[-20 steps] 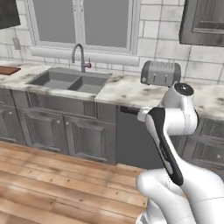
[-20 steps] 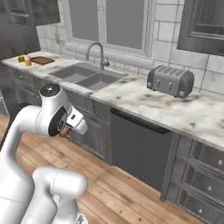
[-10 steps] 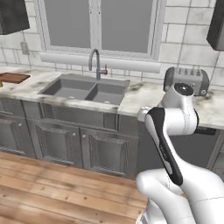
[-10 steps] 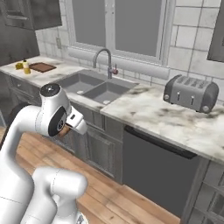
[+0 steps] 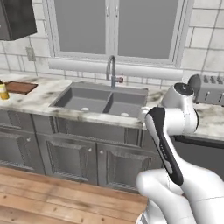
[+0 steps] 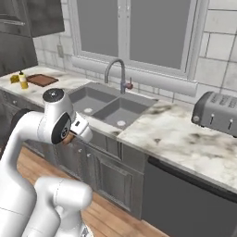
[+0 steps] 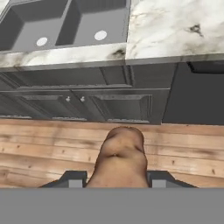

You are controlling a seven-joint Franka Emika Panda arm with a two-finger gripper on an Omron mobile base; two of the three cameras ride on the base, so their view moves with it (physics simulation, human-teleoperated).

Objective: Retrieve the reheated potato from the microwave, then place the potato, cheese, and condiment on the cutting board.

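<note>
My gripper is shut on the potato, a tan-brown lump that sticks out between the two dark fingertips over the wooden floor in front of the sink cabinets. In the right base view the potato shows as a brown patch under the hand, below counter height. The reddish-brown cutting board lies on the counter far to the left. The yellow condiment bottle stands at the board's left end. A small yellowish bit beside it may be the cheese. Whether the dark box at the far left is the microwave, I cannot tell.
A double sink with a curved faucet is set in the marble counter under the window. A grey toaster stands at the right. Dark cabinet doors run below the counter, with wooden floor in front.
The whole scene has slid to the right in both base views, so the base has driven left along the counter. The sink is now central. The potato stays in the gripper.
</note>
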